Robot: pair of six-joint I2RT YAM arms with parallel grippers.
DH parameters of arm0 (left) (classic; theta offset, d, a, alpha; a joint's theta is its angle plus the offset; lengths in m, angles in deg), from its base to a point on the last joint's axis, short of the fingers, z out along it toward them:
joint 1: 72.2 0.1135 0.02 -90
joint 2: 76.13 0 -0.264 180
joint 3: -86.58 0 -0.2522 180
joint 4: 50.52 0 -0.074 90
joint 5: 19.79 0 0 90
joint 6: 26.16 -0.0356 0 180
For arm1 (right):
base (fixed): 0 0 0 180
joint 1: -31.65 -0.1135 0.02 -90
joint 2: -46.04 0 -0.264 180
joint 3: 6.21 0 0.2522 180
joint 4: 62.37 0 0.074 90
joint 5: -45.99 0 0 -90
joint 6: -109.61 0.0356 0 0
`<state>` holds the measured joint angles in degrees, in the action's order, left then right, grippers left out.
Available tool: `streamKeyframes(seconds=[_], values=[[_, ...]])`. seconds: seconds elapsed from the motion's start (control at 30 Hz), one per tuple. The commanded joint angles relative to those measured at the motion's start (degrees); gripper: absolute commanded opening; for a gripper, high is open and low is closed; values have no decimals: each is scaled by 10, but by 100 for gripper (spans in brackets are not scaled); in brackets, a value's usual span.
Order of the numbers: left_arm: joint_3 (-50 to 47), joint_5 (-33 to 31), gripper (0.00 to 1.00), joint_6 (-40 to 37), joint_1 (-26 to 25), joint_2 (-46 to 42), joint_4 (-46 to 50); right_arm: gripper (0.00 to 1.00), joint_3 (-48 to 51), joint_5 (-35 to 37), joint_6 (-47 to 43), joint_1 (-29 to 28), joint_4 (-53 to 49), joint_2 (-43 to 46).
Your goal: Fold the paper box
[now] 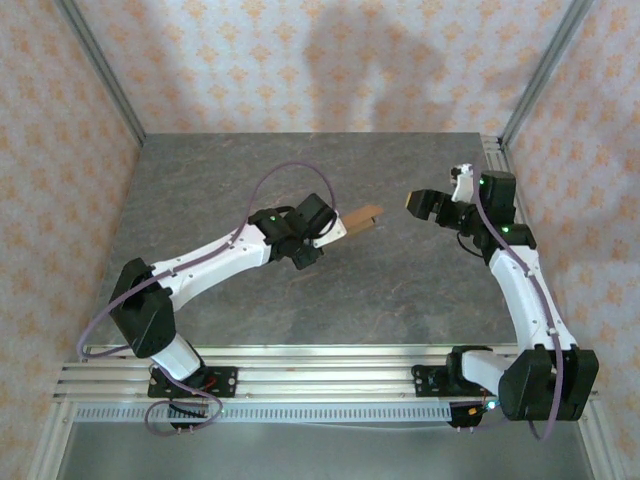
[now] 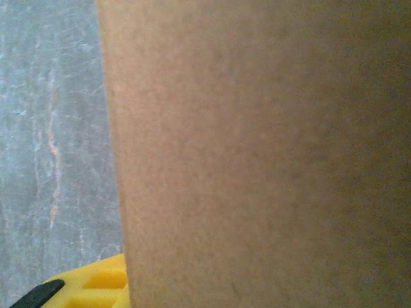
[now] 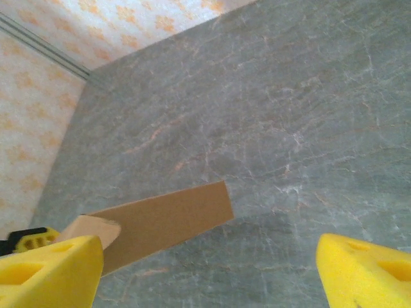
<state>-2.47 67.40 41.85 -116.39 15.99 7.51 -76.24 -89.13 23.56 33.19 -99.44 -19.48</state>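
Cardboard, top view: the paper box [image 1: 366, 217] juts from the left tool [image 1: 338, 227], which grips its end above the worktop [image 1: 300, 300]. The right tool [image 1: 419, 203] faces it, apart.
Left wrist: box face sits close beside a yellow finger [image 2: 96, 285].
Right wrist: fingers [image 3: 48, 273] spread, empty, box ahead.
Judged light, thin, bendable; pinch flat panels.

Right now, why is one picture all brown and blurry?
Left wrist view: the paper box sits too near the lens, so it blurs. Right wrist view: it looks sharper over the table. Top view: a shadow on the back wall.
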Motion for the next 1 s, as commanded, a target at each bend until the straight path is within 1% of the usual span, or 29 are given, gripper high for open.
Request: streamKeyframes(seconds=[0.0,0.13,0.23,0.33,0.4,0.47,0.53,0.57,0.7,0.77,0.87,0.97], values=[[33,55,37,7,4,14,79,86,-24,26,-43,-5,-35,-14],[61,76,35,5,3,26,130,86,-28,2,-77,-15,-48,-17],[69,84,35,-6,3,36,159,86,-40,-18,-164,-44,-93,-18],[71,60,32,-14,4,45,170,87,-64,-12,-268,-84,-155,-14],[69,62,32,-25,4,49,182,87,-53,16,-314,-107,-147,-3],[71,62,33,-31,5,53,193,86,-31,45,-340,-121,-115,11],[73,64,34,-38,7,57,199,85,-8,41,-384,-131,-86,20],[73,66,34,-41,7,59,199,83,-1,43,-402,-137,-77,21],[72,76,35,-51,11,67,194,63,23,65,-450,-161,-39,11],[73,77,35,-53,13,74,195,59,27,60,-470,-169,-34,5],[63,80,34,-58,19,79,184,51,32,44,-499,-173,-34,-1],[63,84,34,-59,23,81,184,44,26,24,-518,-175,-48,-14]])
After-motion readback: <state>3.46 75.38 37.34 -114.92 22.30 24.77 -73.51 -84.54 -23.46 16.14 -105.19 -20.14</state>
